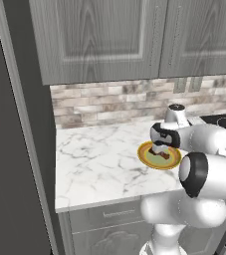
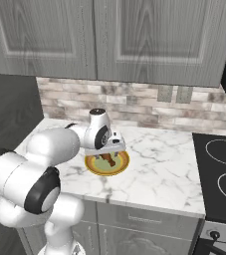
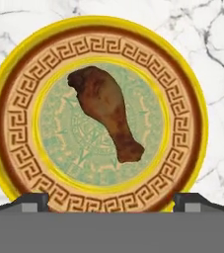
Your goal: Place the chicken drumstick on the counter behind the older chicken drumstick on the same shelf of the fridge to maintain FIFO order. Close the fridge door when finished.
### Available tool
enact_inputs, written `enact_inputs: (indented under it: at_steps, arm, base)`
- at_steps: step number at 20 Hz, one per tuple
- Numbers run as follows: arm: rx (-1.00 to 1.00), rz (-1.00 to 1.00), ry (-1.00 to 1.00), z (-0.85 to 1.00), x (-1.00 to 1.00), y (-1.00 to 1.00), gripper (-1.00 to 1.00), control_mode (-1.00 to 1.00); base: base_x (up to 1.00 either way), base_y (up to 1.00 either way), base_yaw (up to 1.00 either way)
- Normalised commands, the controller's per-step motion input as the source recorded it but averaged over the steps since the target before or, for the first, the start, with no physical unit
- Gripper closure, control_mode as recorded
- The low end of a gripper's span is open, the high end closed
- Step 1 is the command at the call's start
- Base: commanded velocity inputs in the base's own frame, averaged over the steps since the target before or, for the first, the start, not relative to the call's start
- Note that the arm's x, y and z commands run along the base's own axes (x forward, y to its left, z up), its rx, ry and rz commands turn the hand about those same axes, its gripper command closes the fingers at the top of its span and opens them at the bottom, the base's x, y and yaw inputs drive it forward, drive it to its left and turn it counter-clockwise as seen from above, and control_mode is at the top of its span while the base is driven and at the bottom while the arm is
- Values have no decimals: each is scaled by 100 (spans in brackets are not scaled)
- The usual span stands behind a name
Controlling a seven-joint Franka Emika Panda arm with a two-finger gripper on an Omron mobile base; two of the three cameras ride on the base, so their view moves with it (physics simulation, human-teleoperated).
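The drumstick (image 3: 105,112) lay on a plate (image 3: 15,123), long axis from eleven to five o'clock, thin end at five. The gripper (image 3: 111,200) hung above, jaws wide apart and empty.

A glossy white robot arm (image 1: 204,174) of rounded, bulbous segments with black joint rings and a black-fronted hand; its gripper (image 3: 111,200) ends in two small dark grey fingertips (image 3: 32,201).

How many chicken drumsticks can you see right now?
1. The chicken drumstick lies in the middle of the yellow plate on the counter, under the open gripper. Another may be out of sight.
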Motion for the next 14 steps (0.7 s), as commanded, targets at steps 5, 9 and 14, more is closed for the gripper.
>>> enact_inputs:
  at_steps: [5, 9, 14]
  arm:
    - [6, 3, 0, -27, 52, 0, -100, -100]
    - [6, 4, 0, -14, 46, 0, -100, -100]
    - [2, 6, 0, -25, 22, 0, -100, -100]
  base:
    - [0, 0, 0]
    - [0, 0, 0]
    - [0, 0, 0]
